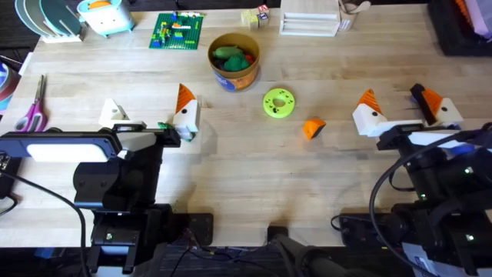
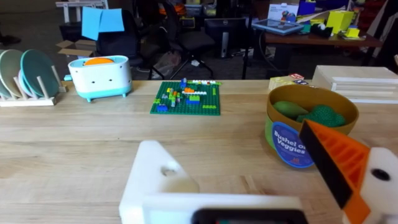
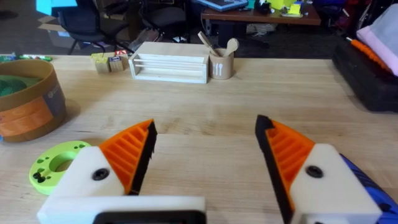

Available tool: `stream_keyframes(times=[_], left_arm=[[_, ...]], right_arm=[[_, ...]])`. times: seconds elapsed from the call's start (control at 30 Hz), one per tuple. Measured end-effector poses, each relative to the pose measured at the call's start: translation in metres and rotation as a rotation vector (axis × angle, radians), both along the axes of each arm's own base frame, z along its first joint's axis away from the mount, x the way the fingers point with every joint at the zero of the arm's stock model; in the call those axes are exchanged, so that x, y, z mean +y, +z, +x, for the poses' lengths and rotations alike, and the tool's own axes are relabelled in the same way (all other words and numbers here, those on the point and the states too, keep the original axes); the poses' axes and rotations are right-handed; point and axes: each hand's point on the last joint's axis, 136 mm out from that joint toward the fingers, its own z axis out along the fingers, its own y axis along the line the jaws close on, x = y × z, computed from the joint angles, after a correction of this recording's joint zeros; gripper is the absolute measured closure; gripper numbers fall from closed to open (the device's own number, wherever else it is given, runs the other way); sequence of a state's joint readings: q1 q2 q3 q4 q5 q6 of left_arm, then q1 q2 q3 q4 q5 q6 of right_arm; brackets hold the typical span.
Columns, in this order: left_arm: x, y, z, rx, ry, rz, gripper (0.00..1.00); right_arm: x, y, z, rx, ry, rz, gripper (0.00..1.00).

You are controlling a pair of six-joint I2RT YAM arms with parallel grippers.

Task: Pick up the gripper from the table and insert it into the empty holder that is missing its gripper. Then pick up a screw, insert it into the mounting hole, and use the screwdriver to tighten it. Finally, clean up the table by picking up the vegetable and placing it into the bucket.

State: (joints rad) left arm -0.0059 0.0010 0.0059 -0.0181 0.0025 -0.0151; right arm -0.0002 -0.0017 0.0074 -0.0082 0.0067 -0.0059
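On the wooden surface [image 1: 254,177] the loose orange gripper [image 1: 312,128] lies just right of centre, at about 4 o'clock from the yellow-green round disc [image 1: 278,103] and close beside it without touching. It is a short wedge; its long axis runs roughly from 8 to 2 o'clock, though which end is the thin one cannot be told.

The left hand [image 1: 151,117] sits low on the left with its fingers spread wide. Its right finger carries an orange pad [image 1: 184,95] pointing toward 12 o'clock, while the other finger is the bare white holder [image 1: 115,112], also pointing up the surface.

The right hand [image 1: 403,109] rests at 3 o'clock from the loose gripper, well apart from it, fingers spread and pinching nothing, both orange pads aimed toward 12 o'clock.

The bucket [image 1: 234,60] stands at about 10 o'clock from the disc, near it, upright, with green toy vegetables [image 1: 233,57] inside. The pink-handled scissors [image 1: 34,109] lie at the far left edge, long axis running 12 to 6.
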Motion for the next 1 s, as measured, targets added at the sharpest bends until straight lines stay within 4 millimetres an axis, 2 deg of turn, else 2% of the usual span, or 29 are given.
stream_keyframes(times=[0.37, 0.5, 0.7, 0.8, 1.0], left_arm=[[0.0, -0.001, 0.0, 0.006, -0.002, 0.0, 0.009], [0.0, 0.0, -0.007, 0.088, -0.001, -0.016, 0.008], [-0.001, 0.019, -0.029, 0.289, 0.015, -0.121, 0.009], [-0.001, 0.021, -0.034, 0.426, 0.028, -0.144, 0.009], [-0.009, 0.015, -0.031, 0.715, 0.011, -0.173, 0.008]], right_arm=[[0.0, 0.0, 0.0, 0.003, 0.0, -0.001, 0.01], [0.001, -0.002, -0.001, 0.023, 0.005, 0.013, 0.01], [0.005, -0.017, -0.022, 0.251, 0.018, 0.065, 0.01], [0.006, -0.003, -0.032, 0.319, 0.018, 0.073, 0.01], [0.007, 0.049, -0.038, 0.38, 0.021, 0.079, 0.01]])
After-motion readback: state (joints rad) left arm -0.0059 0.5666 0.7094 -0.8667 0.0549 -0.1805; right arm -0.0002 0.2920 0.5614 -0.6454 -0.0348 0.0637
